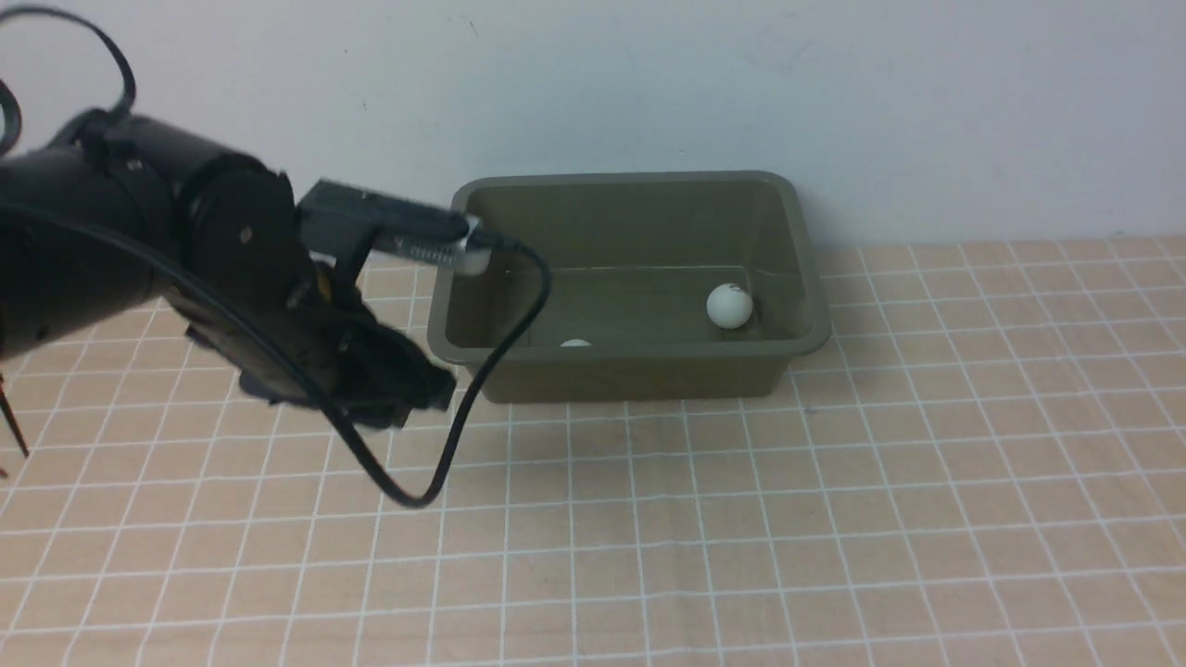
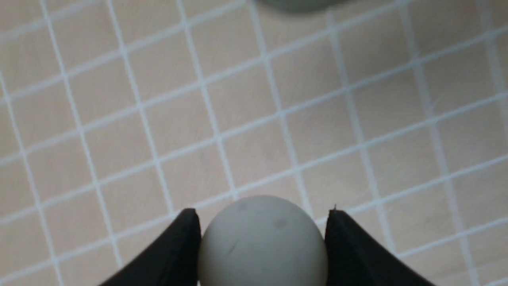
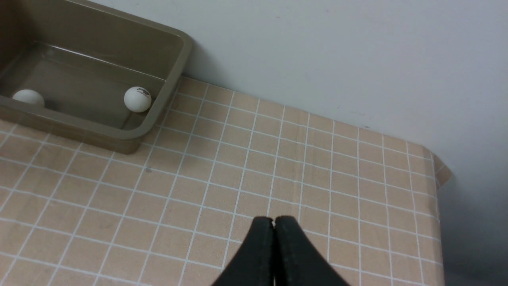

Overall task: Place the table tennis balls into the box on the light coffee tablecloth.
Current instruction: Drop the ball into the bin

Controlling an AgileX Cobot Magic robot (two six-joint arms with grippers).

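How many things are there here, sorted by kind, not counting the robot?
Olive-green box: 1
Checked tablecloth: 1
White table tennis balls: 3 (right ball in the box, near ball in the box, held ball between the left fingers)
Total: 5

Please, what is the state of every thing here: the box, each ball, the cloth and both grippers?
tablecloth: spread flat.
box: upright, open, two balls inside.
ball with logo: in the box, near its right end.
second ball: in the box, partly hidden by the near wall.
left gripper: shut on third ball.
third ball: outside the box, over the tablecloth.
right gripper: shut, empty.
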